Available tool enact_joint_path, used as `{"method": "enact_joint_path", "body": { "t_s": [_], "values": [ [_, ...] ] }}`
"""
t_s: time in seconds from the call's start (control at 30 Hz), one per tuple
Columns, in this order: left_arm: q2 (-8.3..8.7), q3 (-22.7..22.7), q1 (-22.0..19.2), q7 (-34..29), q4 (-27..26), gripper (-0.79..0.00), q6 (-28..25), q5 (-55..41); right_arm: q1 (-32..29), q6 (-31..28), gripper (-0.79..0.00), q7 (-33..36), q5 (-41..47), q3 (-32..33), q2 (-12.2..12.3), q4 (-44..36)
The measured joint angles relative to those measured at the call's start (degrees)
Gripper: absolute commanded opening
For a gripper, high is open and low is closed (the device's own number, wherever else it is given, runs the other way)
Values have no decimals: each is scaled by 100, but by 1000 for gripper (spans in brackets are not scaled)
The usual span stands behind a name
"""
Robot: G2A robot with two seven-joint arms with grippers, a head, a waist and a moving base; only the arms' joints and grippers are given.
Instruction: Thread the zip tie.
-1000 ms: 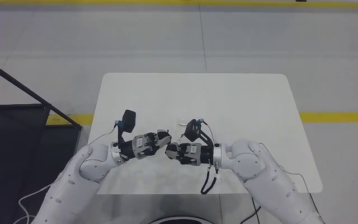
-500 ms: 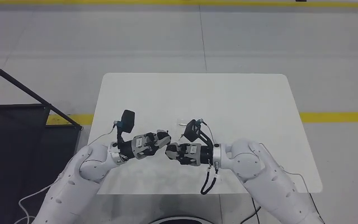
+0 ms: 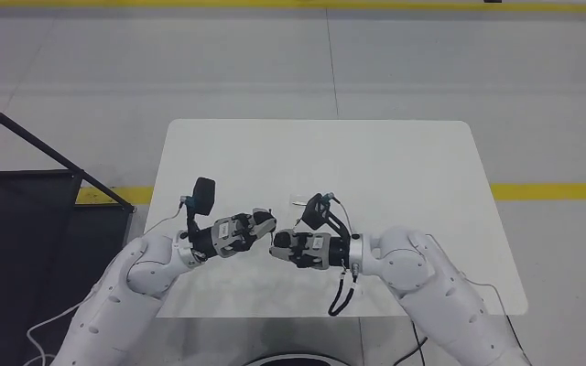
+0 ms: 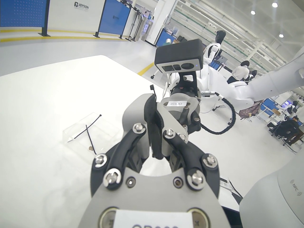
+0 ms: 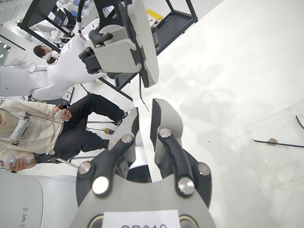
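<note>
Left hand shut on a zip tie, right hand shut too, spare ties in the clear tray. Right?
No: the right hand is open, as the right wrist view shows. The left hand is shut on the zip tie; spare ties lie in the clear tray.

Some print around, none I'd quote: a white sticker (image 4: pixel 175 103) on the right hand (image 5: pixel 145 110) body, a cut-off white label (image 4: pixel 152 219) at the left hand (image 4: pixel 153 103) base, a tiny wireless mark (image 4: pixel 295 187) on an arm shell (image 4: pixel 268 198), and logos on the wall panels (image 4: pixel 81 5).

Overhead; behind left claw (image 4: pixel 154 105), right claw (image 5: pixel 146 107)
</note>
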Motion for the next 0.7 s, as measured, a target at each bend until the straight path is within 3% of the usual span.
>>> {"method": "enact_joint_path", "body": {
  "t_s": [0.2, 0.33, 0.5, 0.7],
  "values": [
    [87, -489, 319, -84, -227, -785, -126, 161, -175, 682, 0, 592, -650, 492, 153, -784],
    [155, -733, 544, -259, -284, -785, -521, 172, -164, 1684, 0, 1136, -1054, 771, 212, -1138],
    [214, -816, 782, -177, -448, -785, -556, 282, 91, 2752, 0, 1756, -1243, 761, 193, -928],
    [222, -858, 875, 42, -440, -785, -555, 380, 178, 2971, 0, 1831, -1248, 727, 178, -834]
  ]
}}
